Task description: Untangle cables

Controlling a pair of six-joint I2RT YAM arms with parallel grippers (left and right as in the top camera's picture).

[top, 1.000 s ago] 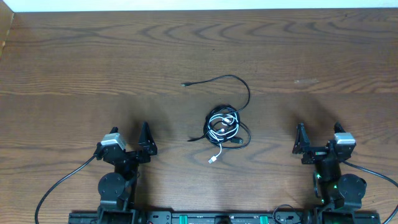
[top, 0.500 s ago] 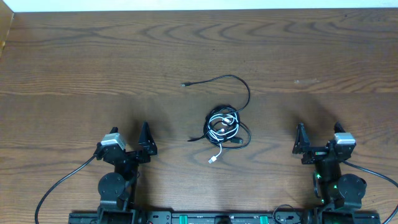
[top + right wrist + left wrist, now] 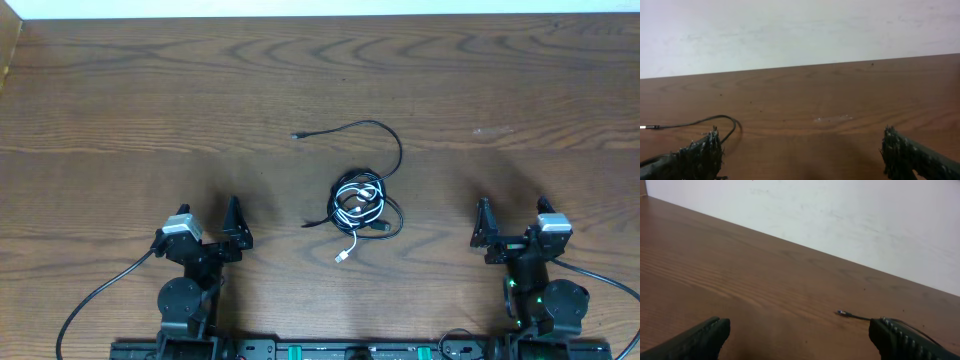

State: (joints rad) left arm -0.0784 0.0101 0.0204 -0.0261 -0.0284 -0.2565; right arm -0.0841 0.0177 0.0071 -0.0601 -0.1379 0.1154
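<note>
The cables (image 3: pixel 358 205) lie in a small knot of black and white loops at the table's middle. One black cord arcs away from it to a plug end (image 3: pixel 297 134), and a white plug (image 3: pixel 343 257) points toward the near edge. My left gripper (image 3: pixel 208 215) rests open to the knot's near left. My right gripper (image 3: pixel 513 212) rests open to its near right. Both are well apart from the cables and hold nothing. In the left wrist view the open gripper (image 3: pixel 800 332) faces the black plug end (image 3: pixel 841 313). In the right wrist view the open gripper (image 3: pixel 801 145) has the black cord's arc (image 3: pixel 715 118) at its left.
The brown wooden table (image 3: pixel 120 90) runs to a white wall (image 3: pixel 840 210) at the far side. Thicker black wires (image 3: pixel 100 295) trail from the wrist cameras out to the near corners.
</note>
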